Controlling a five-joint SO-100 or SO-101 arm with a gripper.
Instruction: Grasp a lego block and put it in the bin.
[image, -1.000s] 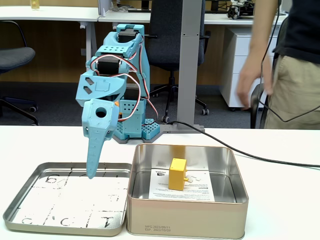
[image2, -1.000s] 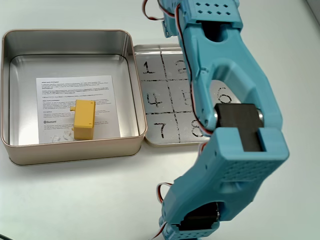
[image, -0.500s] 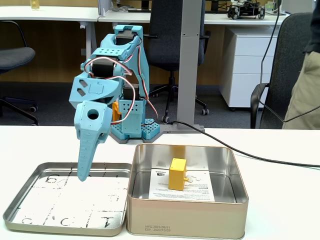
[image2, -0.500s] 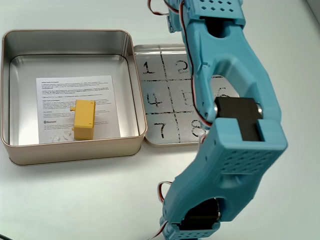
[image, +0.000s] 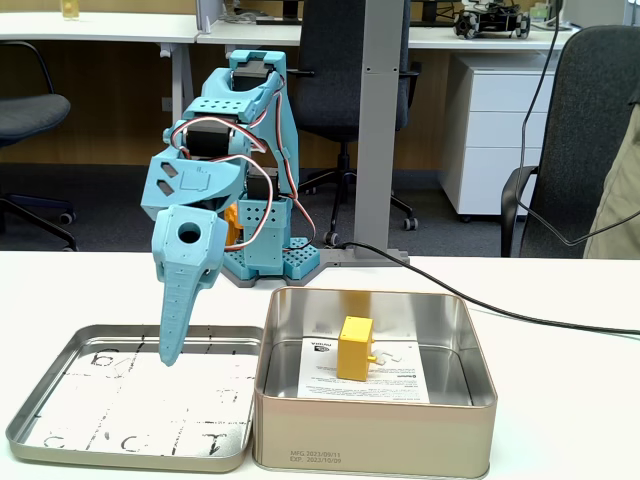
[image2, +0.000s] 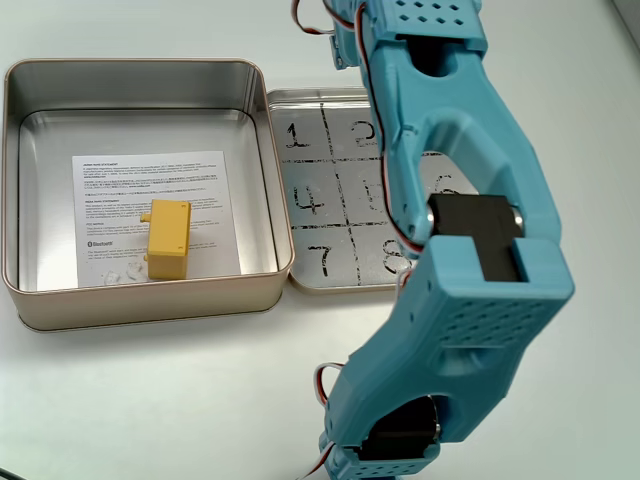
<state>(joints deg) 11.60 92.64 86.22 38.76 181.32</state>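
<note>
Already in place: the yellow lego block (image: 354, 348) lies on the printed paper sheet (image2: 155, 217) inside the deep silver bin (image: 470, 400), so we judge the drop done. Our gripper (image: 170, 352) hangs empty above the shallow numbered lid (image2: 308, 205) just beside the bin, fingers seemingly together, with open air around it and the bin's wall near.

The lego block (image: 355, 348) is resting on the paper sheet (image2: 155, 215) inside the bin (image: 375, 445). In a fixed view the flat lid (image: 60, 405) is lying to the bin's left, touching it. The gripper (image: 170, 352) is hanging above the lid, in front of the arm's base (image: 268, 258).
</note>
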